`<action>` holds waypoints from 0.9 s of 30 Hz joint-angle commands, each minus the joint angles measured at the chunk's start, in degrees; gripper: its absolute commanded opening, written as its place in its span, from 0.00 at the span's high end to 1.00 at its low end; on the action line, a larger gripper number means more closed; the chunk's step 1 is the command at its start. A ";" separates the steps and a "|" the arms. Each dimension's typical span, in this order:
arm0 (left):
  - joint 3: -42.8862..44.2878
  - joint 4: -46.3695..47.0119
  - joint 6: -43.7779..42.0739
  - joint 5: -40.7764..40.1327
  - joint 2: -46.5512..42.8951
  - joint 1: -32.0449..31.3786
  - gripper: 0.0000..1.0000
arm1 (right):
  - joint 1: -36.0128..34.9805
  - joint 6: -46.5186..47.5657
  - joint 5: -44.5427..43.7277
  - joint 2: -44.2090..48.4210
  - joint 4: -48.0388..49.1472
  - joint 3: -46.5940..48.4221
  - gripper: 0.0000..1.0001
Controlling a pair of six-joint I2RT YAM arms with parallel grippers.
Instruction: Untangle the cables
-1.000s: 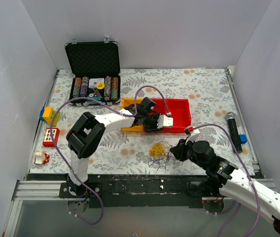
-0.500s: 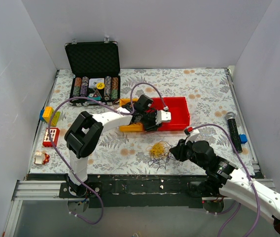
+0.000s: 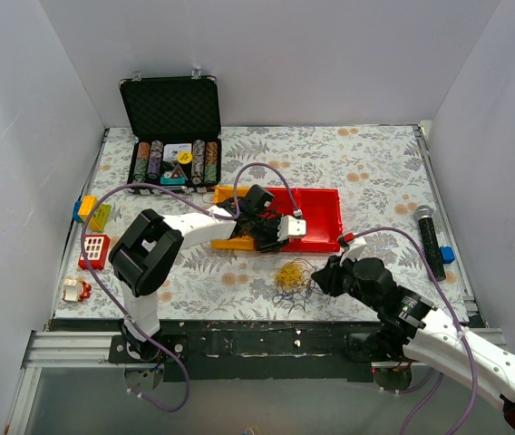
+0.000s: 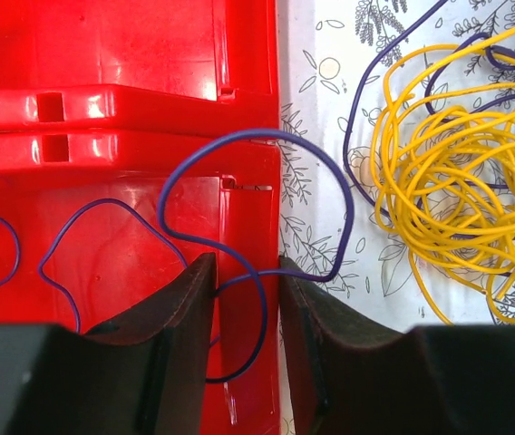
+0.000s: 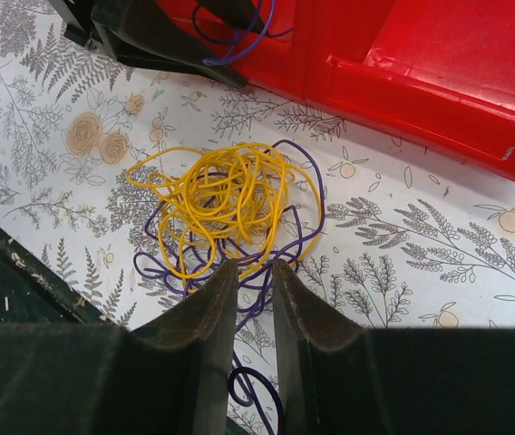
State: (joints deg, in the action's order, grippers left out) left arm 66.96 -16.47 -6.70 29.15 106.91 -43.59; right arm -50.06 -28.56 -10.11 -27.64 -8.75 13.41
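Red tray [image 4: 103,54]: purple cable [image 4: 239,134] loops inside.
Cables [image 5: 221,195]: yellow tangle over purple strands.
Left gripper [image 4: 244,272]: jaws slightly apart, astride purple cable.
Right gripper [image 5: 255,272]: jaws narrowly apart, seemingly gripping nothing.

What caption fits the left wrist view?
Left gripper straddles a purple cable draped over the red tray edge; yellow cable tangle alongside.

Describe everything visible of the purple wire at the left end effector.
The purple wire is thin, smooth and flexible. It crosses the gap between the left end effector's parted fingers, arches out over the red tray's rim onto the floral table, then curls back across the tray floor. Its loop lies beside the yellow tangle.
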 commanded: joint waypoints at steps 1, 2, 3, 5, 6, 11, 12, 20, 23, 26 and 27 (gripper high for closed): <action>0.98 1.18 2.47 0.30 -3.38 0.09 0.67 | -0.21 -0.01 0.18 0.04 3.30 0.74 0.71; 1.33 1.18 3.44 0.38 -3.29 0.09 0.66 | -0.21 -0.01 0.18 0.13 3.30 0.65 0.71; 1.68 1.26 4.32 0.56 -3.20 0.09 0.64 | -0.21 -0.01 0.18 0.13 3.30 0.57 0.71; 1.77 1.87 6.07 0.82 -3.46 -0.09 0.59 | -0.21 -0.01 0.27 0.30 3.30 0.57 0.71; 1.77 2.05 6.26 0.91 -3.47 0.00 0.56 | -0.21 -0.01 0.27 0.39 3.30 0.39 0.71; 1.60 2.93 8.19 0.91 -3.64 0.00 0.53 | -0.21 -0.01 0.27 0.57 3.22 0.39 0.71; 1.68 3.11 8.19 0.91 -3.82 0.00 0.53 | -0.21 -0.01 0.27 0.57 3.22 0.30 0.71; 1.25 6.00 10.83 -0.14 -5.13 0.00 0.55 | -0.21 -0.01 0.35 0.83 3.22 -0.05 0.71; 0.11 7.50 10.92 -0.93 -5.57 0.00 0.57 | -0.21 -0.10 0.53 0.92 3.30 -0.14 0.71; -0.25 8.03 10.74 -1.72 -5.58 0.00 0.60 | -0.21 -0.10 0.44 0.92 3.22 -0.23 0.71; -0.25 7.94 10.74 -1.90 -5.58 0.09 0.61 | -0.21 -0.18 0.53 1.01 3.22 -0.14 0.71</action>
State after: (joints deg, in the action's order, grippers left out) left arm 67.13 -10.55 3.66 28.27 104.99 -43.59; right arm -50.06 -28.56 -9.91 -27.33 -8.43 13.28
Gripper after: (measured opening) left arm 0.405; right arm 0.294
